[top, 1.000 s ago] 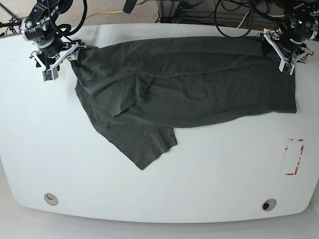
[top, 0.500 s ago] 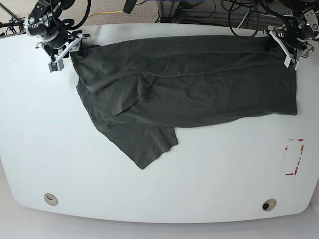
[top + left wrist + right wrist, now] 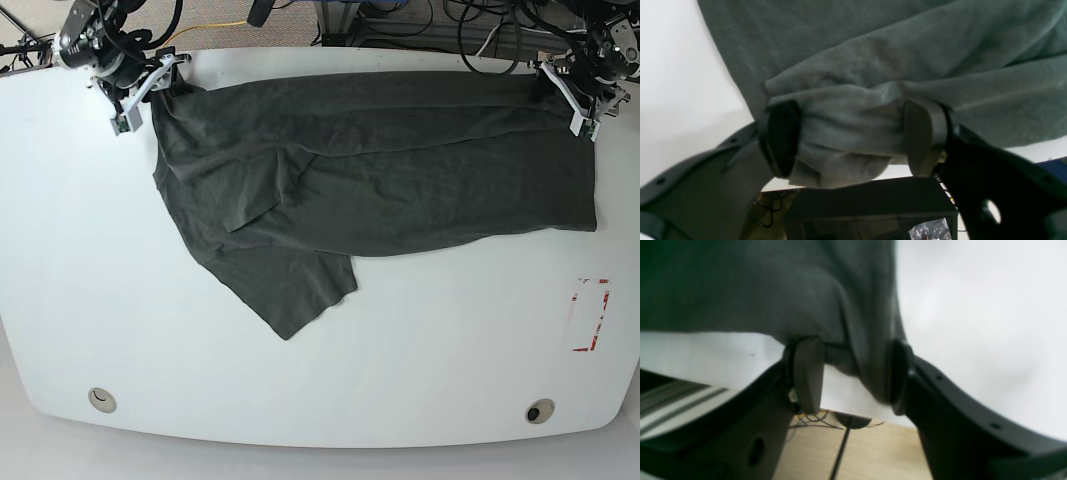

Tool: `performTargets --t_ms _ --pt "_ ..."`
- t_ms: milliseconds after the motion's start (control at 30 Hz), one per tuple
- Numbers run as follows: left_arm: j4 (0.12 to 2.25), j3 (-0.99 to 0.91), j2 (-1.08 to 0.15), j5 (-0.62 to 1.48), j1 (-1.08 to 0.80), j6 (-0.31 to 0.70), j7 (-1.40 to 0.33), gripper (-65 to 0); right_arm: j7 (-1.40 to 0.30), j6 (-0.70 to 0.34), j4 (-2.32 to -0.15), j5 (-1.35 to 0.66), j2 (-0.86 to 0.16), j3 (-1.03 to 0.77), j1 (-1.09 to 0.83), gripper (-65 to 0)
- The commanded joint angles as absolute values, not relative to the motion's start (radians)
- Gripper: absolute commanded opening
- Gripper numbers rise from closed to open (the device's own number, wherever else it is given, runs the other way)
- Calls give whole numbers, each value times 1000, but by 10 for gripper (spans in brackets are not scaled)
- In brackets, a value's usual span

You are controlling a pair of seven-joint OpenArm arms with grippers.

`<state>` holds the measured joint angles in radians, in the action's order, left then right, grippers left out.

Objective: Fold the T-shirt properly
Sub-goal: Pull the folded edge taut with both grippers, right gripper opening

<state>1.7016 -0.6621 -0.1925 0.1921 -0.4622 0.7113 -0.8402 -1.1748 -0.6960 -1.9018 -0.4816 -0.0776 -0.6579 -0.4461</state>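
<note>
The dark grey T-shirt [image 3: 400, 170] lies spread across the back half of the white table [image 3: 100, 280], with one flap reaching forward at the left. My right gripper [image 3: 148, 92] is at the shirt's back-left corner. In the right wrist view a hanging fold of the T-shirt [image 3: 860, 340] sits between the right gripper [image 3: 852, 375] pads, not yet pinched. My left gripper [image 3: 582, 115] is at the back-right corner. In the left wrist view a thick bunch of the T-shirt [image 3: 846, 143] fills the left gripper [image 3: 852, 136] from pad to pad.
A red-marked rectangle [image 3: 590, 315] sits on the table at the right. Two round holes [image 3: 101, 400] [image 3: 540, 411] lie near the front edge. Cables and equipment crowd the space behind the table's back edge, which both grippers overhang.
Both grippers moved back toward the table's rear edge. The right gripper's jaws narrowed onto the cloth, and the shirt's back-left corner was drawn rearward with it.
</note>
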Motion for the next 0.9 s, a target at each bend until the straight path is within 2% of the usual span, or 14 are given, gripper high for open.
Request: performTargets --t_ms 0,200,500,733,867 --pt "1685 -657 -199 110 -470 698 -900 -206 -1110 -698 -1854 -414 -113 -613 -423 -352" --pt "1684 -657 -222 108 -460 698 -900 -206 -1026 -698 -1797 -251 -182 -595 -414 -352" --pt "1682 -648 -248 107 -455 698 -900 -206 -1026 -698 -1797 -249 -364 -553 -429 -352" --pt "1682 -610 -255 107 -440 698 -900 -206 -1043 -698 -1891 -251 -410 -553 -460 -346" --pt "1682 -610 -254 107 -438 698 -900 -206 -1124 -698 -1997 -294 -407 -553 -466 -346"
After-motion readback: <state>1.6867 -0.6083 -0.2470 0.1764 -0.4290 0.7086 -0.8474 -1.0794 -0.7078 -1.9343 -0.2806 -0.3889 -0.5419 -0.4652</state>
